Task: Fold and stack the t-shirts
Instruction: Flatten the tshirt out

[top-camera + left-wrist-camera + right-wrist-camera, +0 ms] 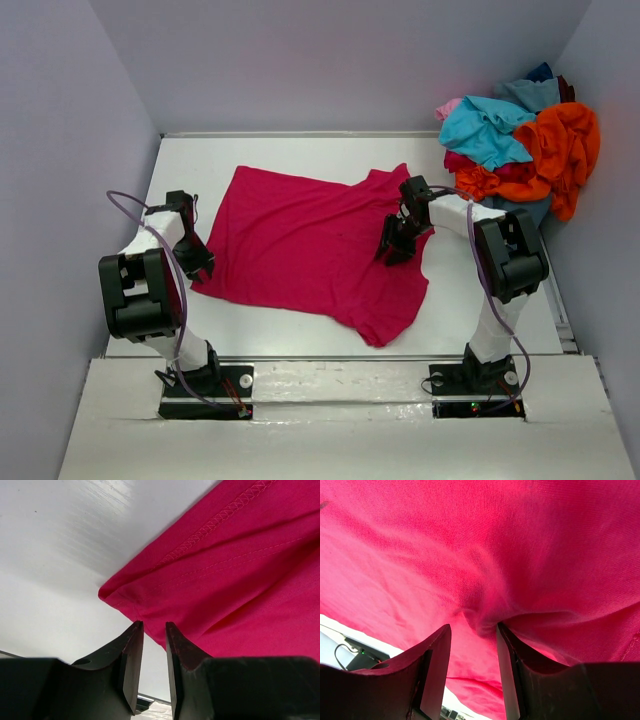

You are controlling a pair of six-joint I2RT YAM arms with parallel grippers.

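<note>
One crimson t-shirt point(300, 250), one pile point(520, 150)

In the right wrist view the crimson t-shirt point(480, 545) is running off nearly every edge, and the fold bulging between the fingers of the right tool point(473, 627) is leaving it unclear whether cloth is being pinched. From above, the heaped t-shirts point(520, 140) are overlapping one another, the dark blue t-shirt point(541, 71) showing only as a sliver. In the left wrist view the bottom edge is cutting off the left tool point(154, 624).
</note>
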